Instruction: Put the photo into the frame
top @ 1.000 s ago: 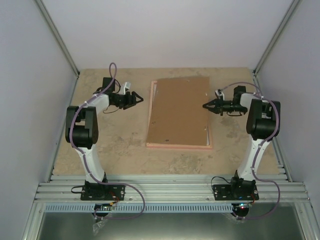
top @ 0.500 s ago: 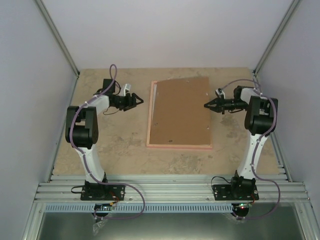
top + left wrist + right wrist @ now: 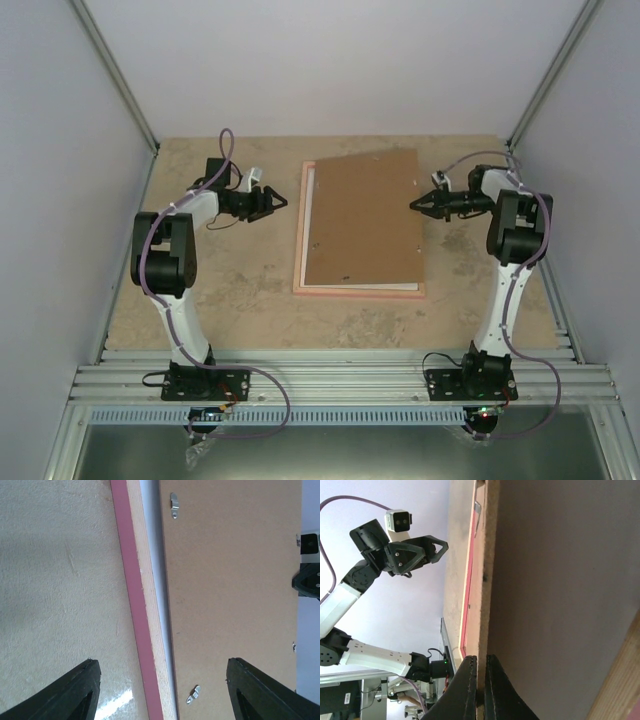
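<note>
Since a second ago: plain brown backing board (image 3: 362, 220) has swung squarer over the pink thin-edged rectangular frame (image 3: 358, 291). The right gripper (image 3: 414, 206) is pressed together, tips at the board's edge. The left gripper (image 3: 277, 200) is spread apart, frame rim just ahead, untouched. Frame lies flat on beige surface (image 3: 230, 290) between both grippers. White sheet edge (image 3: 308, 235) shows beside board.

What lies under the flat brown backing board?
A thin-edged pink rectangular frame rims it, and a white sheet strip shows along its left and near edges. The board covers the rest, so any print is unseen.
</note>
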